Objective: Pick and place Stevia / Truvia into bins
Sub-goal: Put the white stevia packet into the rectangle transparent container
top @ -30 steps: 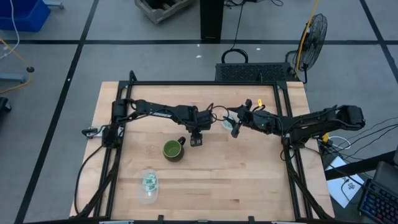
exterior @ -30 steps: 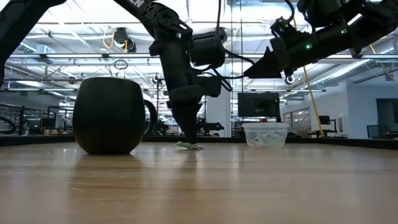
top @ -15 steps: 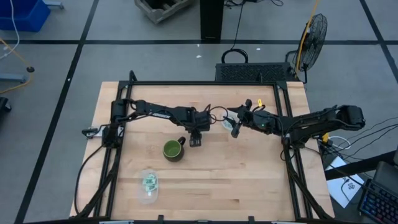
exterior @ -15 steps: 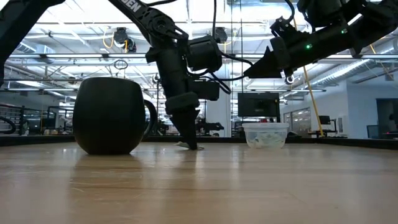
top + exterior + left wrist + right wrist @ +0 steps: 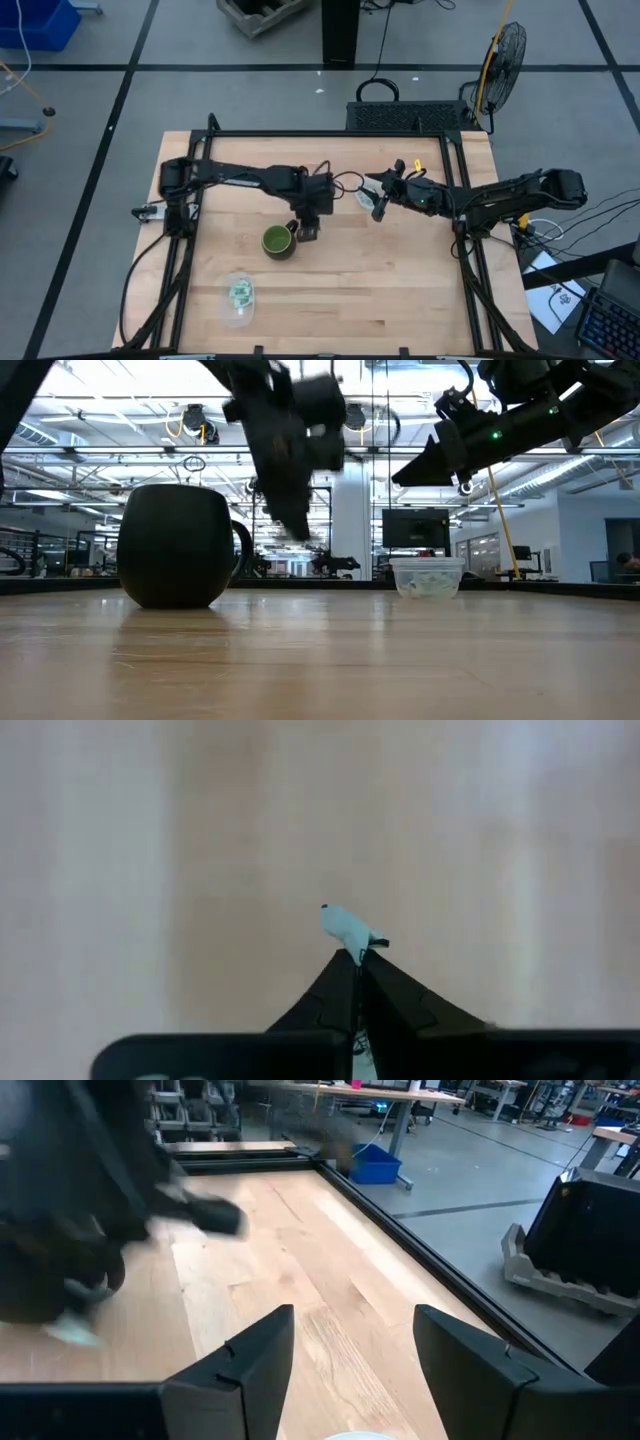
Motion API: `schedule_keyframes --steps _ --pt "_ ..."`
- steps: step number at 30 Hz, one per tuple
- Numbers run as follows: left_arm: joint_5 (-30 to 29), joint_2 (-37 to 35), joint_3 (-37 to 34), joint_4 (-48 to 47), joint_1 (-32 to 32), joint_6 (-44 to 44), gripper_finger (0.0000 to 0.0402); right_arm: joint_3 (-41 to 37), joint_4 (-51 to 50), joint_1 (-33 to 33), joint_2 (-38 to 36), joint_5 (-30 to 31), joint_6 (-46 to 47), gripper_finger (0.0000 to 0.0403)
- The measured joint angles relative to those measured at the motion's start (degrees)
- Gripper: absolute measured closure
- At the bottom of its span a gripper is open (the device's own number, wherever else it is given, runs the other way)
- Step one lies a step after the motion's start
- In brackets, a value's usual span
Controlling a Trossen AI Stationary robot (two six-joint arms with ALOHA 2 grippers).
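Both bins (image 5: 240,296) (image 5: 366,198) already hold sachets; the left hand (image 5: 358,958), mid-worktop beside the mug (image 5: 278,242), pinches one sachet (image 5: 345,927); the right hand (image 5: 352,1365) hovers spread near the far bin.

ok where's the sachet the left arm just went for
It's pinched in the left gripper, the sachet sticking out past the shut fingertips. In the high view that gripper is lifted off the table, beside the green mug.
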Motion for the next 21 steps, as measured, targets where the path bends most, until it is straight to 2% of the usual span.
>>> schedule_keyframes --steps 4,7,11,15,21 --pt "5.9 -6.3 0.0 -0.9 -3.9 -2.0 0.0368 0.0 -0.3 0.0 0.0 0.0 0.0 0.0204" --pt "5.8 -11.5 0.1 -4.6 -8.4 -7.3 0.0375 0.0 -1.3 0.0 0.0 0.0 0.0 0.0204" --pt "0.2 -16.0 -1.0 -10.2 -16.4 -16.7 0.0394 0.0 -3.4 0.0 0.0 0.0 0.1 0.0204" --pt "-6.4 -18.1 -3.2 -14.9 -25.6 -27.5 0.0380 0.0 -6.2 0.0 0.0 -0.1 1.9 0.0204" --pt "-8.0 -18.3 -9.8 -16.5 -35.7 -40.0 0.0372 0.0 -6.0 0.0 0.0 -0.1 2.2 0.0204"
